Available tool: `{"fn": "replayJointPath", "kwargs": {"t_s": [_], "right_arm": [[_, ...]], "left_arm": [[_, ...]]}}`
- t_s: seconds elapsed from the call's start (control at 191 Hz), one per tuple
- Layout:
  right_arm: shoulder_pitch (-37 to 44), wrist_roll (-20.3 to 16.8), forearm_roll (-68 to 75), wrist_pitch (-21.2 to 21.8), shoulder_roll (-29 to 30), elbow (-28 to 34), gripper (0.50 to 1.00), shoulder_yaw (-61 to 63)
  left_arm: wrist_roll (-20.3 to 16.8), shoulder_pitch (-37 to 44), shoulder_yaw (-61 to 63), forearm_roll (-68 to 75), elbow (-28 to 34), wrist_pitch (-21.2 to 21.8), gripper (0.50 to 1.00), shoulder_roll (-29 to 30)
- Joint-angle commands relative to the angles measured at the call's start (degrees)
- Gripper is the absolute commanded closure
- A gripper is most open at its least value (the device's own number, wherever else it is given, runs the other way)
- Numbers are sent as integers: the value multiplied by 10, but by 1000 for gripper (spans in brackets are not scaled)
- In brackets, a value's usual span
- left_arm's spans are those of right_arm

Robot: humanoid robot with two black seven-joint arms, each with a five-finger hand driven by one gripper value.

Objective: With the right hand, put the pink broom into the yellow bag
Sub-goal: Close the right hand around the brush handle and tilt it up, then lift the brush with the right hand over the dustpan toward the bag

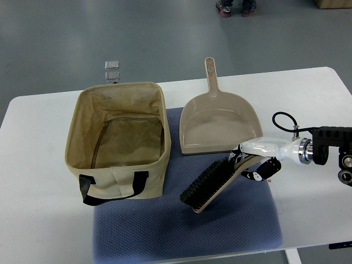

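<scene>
while gripped at its handle end, broom [212,184] tilted off the blue mat [187,236], bristle side facing up-left, dark bristles, pale pinkish-beige back. right hand [258,165] reaching in from the right edge, white shell, dark fingers [268,169] curled narrow around the broom handle. black cable looped above the wrist. bristle end pointing down-left toward the near side of the mat, apparently raised clear of the cloth, though contact at the tip hard to judge. yellow bag [118,143] upright on the left part of the table [33,220], mouth open, inside bare fabric, black strap [110,190] hanging on its near wall. bag's right edge overlapping the mat. broom well apart from the bag, not inside it. beige dustpan [220,124] flat just beyond the broom, handle pointing away toward the far edge, its near lip close to the hand. two small clear blocks [112,71] stacked past the bag at the far table edge. a person's shoes [235,7] on the grey floor at top. left arm nowhere in frame.
</scene>
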Motion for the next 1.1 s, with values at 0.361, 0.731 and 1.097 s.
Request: {"fn": "replayJointPath", "kwargs": {"t_s": [0.361, 0.731, 1.097], "right_arm": [[20, 14, 48, 32, -45, -2, 1000, 61], [156, 14, 107, 105, -57, -80, 1000, 103], [309, 10, 106, 152, 59, -180, 1000, 90]], "left_arm": [[0, 0, 0, 0, 0, 0, 500, 0], [0, 0, 0, 0, 0, 0, 500, 0], [0, 0, 0, 0, 0, 0, 500, 0]]}}
